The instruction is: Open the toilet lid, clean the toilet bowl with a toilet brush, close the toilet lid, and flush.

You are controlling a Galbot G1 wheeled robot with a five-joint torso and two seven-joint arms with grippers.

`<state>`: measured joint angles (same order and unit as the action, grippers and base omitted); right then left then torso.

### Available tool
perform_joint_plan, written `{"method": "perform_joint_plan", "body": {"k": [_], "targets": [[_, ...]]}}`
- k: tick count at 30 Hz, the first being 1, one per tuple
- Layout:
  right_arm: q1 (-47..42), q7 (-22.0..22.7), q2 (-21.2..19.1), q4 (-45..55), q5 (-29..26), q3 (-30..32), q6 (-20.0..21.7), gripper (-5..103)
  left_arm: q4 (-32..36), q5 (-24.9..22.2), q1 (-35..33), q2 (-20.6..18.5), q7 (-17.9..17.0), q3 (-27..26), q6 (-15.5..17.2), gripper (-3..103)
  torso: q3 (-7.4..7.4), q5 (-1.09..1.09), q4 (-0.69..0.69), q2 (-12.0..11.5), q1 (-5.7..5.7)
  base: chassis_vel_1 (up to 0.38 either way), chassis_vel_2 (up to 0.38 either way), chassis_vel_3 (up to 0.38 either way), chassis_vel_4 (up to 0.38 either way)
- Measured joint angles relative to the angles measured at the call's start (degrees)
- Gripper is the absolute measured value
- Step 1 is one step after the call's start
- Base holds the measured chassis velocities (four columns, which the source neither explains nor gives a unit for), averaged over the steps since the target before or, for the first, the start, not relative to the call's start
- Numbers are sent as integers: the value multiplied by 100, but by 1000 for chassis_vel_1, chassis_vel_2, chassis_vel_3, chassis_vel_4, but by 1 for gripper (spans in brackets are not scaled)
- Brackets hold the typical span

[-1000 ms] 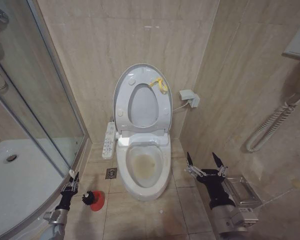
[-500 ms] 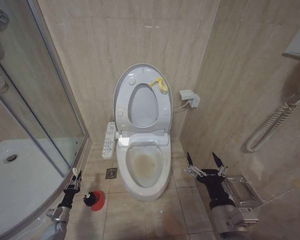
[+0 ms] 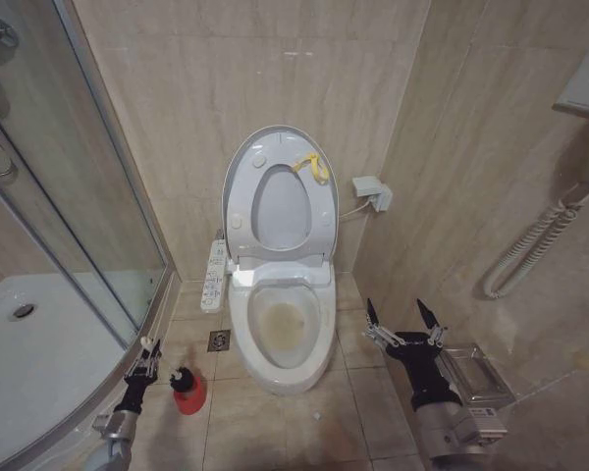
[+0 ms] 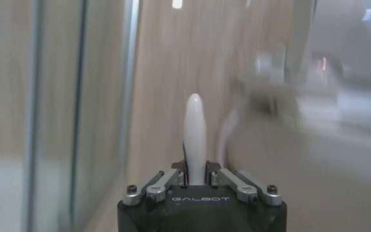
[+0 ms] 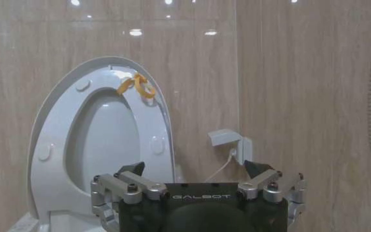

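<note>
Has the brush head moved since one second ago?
Yes. The toilet brush head is now above the red holder, closer to the floor drain; left gripper holds its handle.

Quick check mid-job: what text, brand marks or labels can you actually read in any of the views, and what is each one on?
"GALBOT": on the body of the left gripper, which is shut on the toilet brush handle.
"GALBOT": on the body of the right gripper, fingers open, facing the raised toilet lid.
The remote panel beside the toilet bowl has markings too small to read.
</note>
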<state>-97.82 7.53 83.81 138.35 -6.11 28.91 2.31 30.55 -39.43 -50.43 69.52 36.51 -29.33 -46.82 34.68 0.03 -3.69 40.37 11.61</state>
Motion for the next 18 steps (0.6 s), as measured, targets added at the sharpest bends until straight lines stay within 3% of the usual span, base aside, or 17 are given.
{"method": "perform_joint_plan", "body": {"k": [1, 2, 3, 5, 6, 11, 14, 18], "targets": [[-2, 0, -6, 0, 0, 1, 0, 100, -4, 35, -50, 22, -6, 2, 1, 18, 4, -20, 9, -2, 2, 0, 0, 0, 0], [-2, 1, 1, 0, 0, 0, 0, 100, 20, 55, -78, 24, -21, -1, 1, 18, 2, -9, 0, -1, 2, 0, 0, 0, 0], [1, 0, 0, 0, 0, 0, 0, 100, 80, 63, -117, 23, -40, -15, 0, 18, 0, 4, 2, -1, 1, 0, 0, 0, 0], [-1, 1, 0, -1, 0, 0, 0, 100, 133, 70, -163, 23, -64, -23, 0, 18, 1, 4, 2, -1, 1, 0, 0, 0, 0], [0, 1, 0, 0, 0, 0, 0, 100, 163, 84, -201, 25, -79, -24, 0, 18, 2, -9, 3, -1, 2, 0, 0, 0, 0], [0, 1, 0, 0, 0, 0, 0, 100, 137, 322, -261, 20, -187, -49, 0, 18, 1, 1, 2, -1, 1, 0, 0, 0, 0], [-1, 0, 0, 0, 0, 0, 0, 100, 29, 867, -334, 36, -358, -73, -10, 18, 1, -1, 4, -1, 1, 0, 0, 0, 0], [0, 1, 0, 0, 0, 0, 0, 100, 74, 1205, -441, 74, -477, -108, -22, 18, 0, 1, 2, 0, 1, 0, 0, 0, 0]]}}
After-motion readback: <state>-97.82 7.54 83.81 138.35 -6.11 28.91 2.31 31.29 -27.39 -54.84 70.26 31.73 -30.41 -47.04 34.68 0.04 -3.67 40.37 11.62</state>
